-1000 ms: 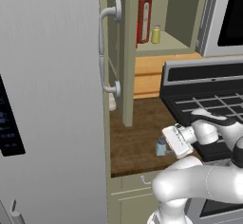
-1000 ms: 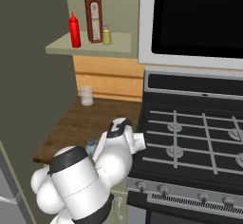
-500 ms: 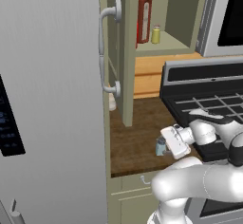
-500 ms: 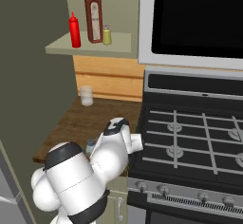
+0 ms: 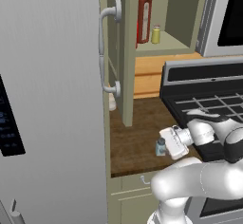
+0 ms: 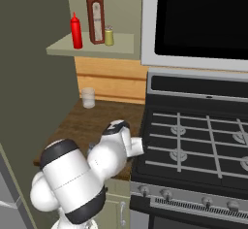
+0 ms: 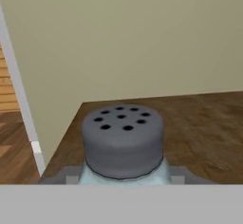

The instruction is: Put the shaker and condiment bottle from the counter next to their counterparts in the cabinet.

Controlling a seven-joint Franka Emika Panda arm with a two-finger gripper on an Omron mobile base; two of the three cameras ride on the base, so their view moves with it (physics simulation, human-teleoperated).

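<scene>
From the hand view I see the shaker (image 7: 122,142) standing on the counter (image 7: 204,123) right between my finger tips (image 7: 176,176), which look pressed to its sides, though the bottom of the picture cuts off its lower body. From the left base camera the gripper (image 5: 166,148) covers only a small part of the shaker. In the cabinet (image 6: 92,46), the condiment bottle (image 6: 76,31) stands on the shelf beside the tall dark red bottle (image 6: 96,15) and the yellow shaker (image 6: 109,36).
</scene>
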